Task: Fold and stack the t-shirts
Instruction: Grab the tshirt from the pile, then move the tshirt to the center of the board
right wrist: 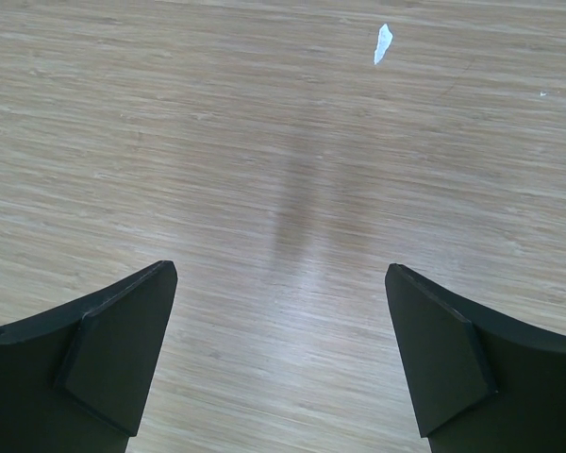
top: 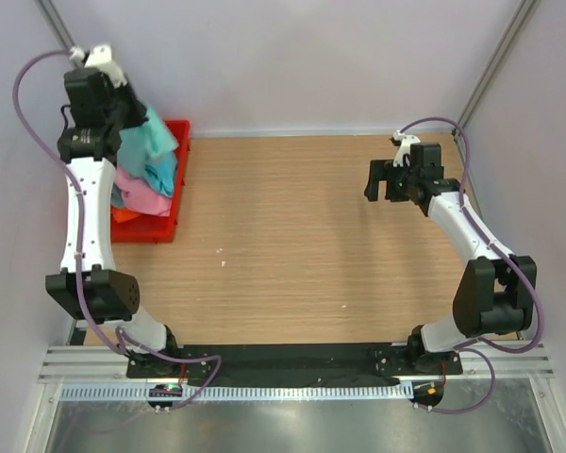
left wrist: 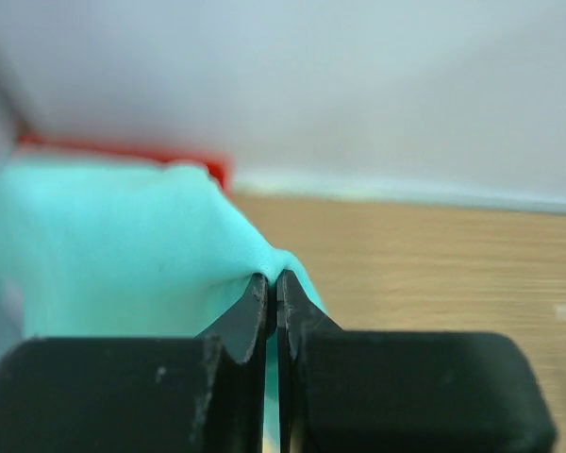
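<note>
Checked my three views: no text, label, brand or number I can read. Mint green t-shirt (left wrist: 123, 245) blank; red bin (top: 149, 229) unmarked.

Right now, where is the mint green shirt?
The mint green shirt hangs at the far left of the top view, pinched in the left pincer above the red bin and pink shirt.

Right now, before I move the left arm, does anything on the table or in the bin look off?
Nothing serious. A small white scrap lies on the table ahead of the open right gripper. The left gripper is shut on the mint green shirt above the red bin, where the other shirts lie heaped, unfolded.
</note>
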